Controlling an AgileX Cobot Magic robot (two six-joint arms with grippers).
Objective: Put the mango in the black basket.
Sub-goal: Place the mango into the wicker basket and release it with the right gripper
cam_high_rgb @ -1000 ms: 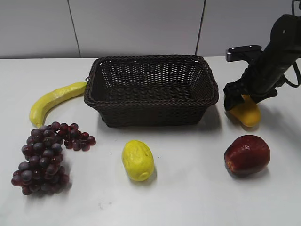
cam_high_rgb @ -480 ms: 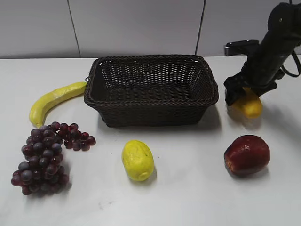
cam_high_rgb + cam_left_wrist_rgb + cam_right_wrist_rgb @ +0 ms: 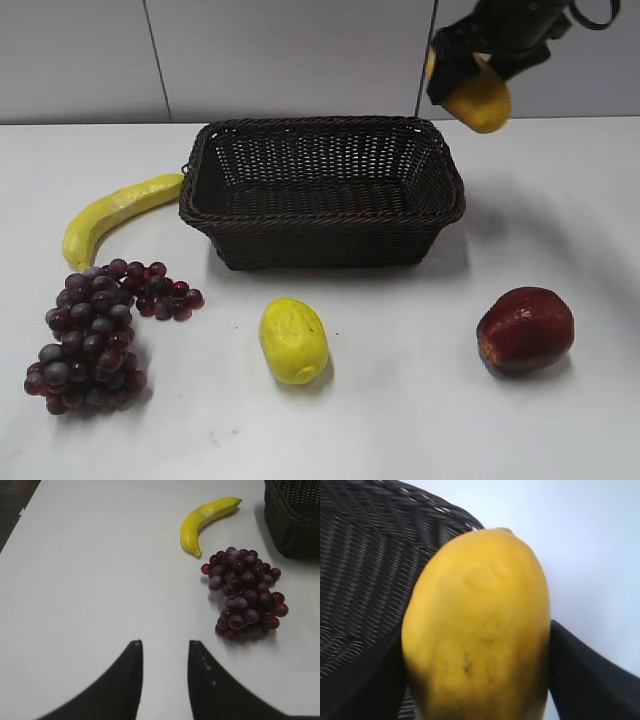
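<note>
The orange-yellow mango (image 3: pixel 479 99) hangs in my right gripper (image 3: pixel 470 70), high above the table just past the far right corner of the black basket (image 3: pixel 322 190). In the right wrist view the mango (image 3: pixel 477 625) fills the frame between the two dark fingers, with the basket's woven rim (image 3: pixel 365 555) above and to the left. My left gripper (image 3: pixel 164 647) is open and empty over bare white table, left of the basket; it does not show in the exterior view.
A banana (image 3: pixel 115 212) and a bunch of dark grapes (image 3: pixel 95 335) lie left of the basket. A pale bumpy yellow fruit (image 3: pixel 293 340) and a red apple (image 3: pixel 525 329) lie in front. A grey wall stands behind the table.
My right gripper has lifted the mango off the table at the basket's right side and carried it up and leftwards, to above the basket's far right corner.
</note>
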